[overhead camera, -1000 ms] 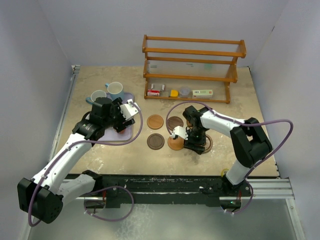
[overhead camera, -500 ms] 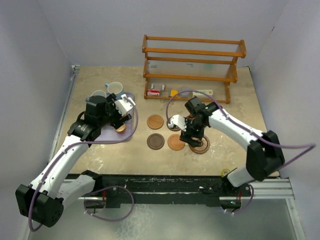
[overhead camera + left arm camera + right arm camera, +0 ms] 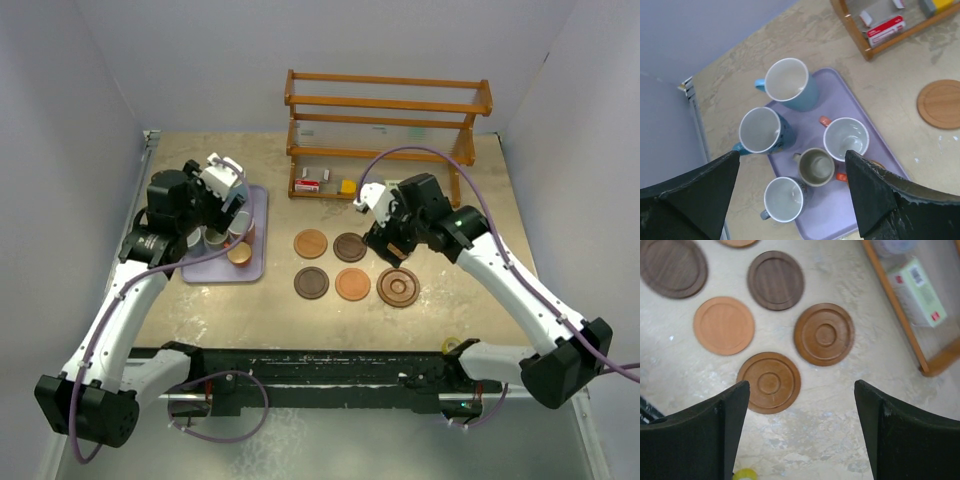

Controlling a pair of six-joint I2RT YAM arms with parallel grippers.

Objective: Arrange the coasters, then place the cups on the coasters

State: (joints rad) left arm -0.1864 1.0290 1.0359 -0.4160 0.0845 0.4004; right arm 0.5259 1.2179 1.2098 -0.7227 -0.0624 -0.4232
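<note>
Currently, the coasters lie flat on the bare table (image 3: 480,300), midway between its left and right edges and just in front of the wooden rack (image 3: 388,105) at the far edge. They form two rows, and no coaster touches another.

- Far row: a light brown coaster (image 3: 311,243), a dark brown coaster (image 3: 349,247) and a ringed coaster (image 3: 824,334), which the right arm covers in the top view.
- Near row: a second dark coaster (image 3: 311,283), an orange coaster (image 3: 352,285) and a second ringed coaster (image 3: 398,287).

The cups stand upright, mouths up, grouped on the lavender tray (image 3: 258,205) near the table's left edge, well apart from the coasters.

- A large light blue cup (image 3: 790,82) is at the tray's far end.
- A second large blue cup (image 3: 762,130) is at the tray's left edge; whether it is fully on the tray cannot be told.
- A reddish-handled cup (image 3: 846,137) is at mid-tray.
- An olive-grey cup (image 3: 816,166) is just beside the reddish-handled cup.
- A medium blue cup (image 3: 784,199) is about midway along the tray's left edge.
- An orange cup (image 3: 240,254) is at the tray's near right.

The left gripper (image 3: 792,152) hovers above the cups with its fingers spread wide, gripping nothing. The right gripper (image 3: 801,385) hangs above the two ringed coasters, likewise spread wide and holding nothing.
</note>
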